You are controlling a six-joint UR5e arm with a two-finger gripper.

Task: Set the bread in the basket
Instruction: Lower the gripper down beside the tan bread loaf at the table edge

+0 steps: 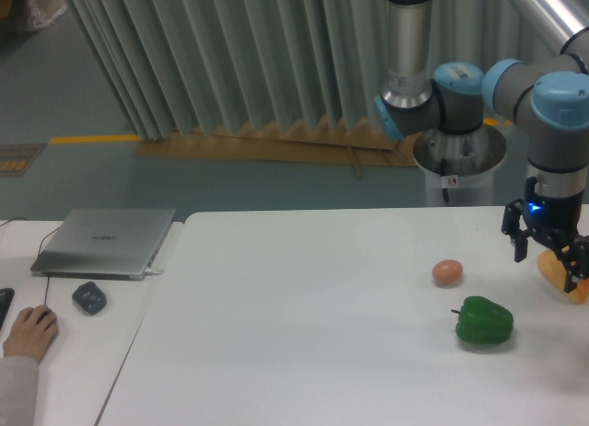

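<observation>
The camera looked across a white table (304, 297) that filled the lower part of the frame, with pleated grey curtains (230, 58) behind it. At the far right edge the robot arm (552, 104) reached down, and its black gripper (549, 259) hung well above the tabletop with its two fingers apart. The bread (569, 281), an orange-yellow lump, sat at the right edge of the frame, partly behind the fingers, so whether they touched it could not be told. A green pepper (484, 322) lay on the table just left of and below the bread, and a pinkish-brown egg (447, 272) lay further left, apart from the pepper. At the left of the frame a closed grey laptop (106, 242) rested on a neighbouring desk, with a dark mouse (89, 298) below it and a person's hand (29, 332) at the lower left corner.
</observation>
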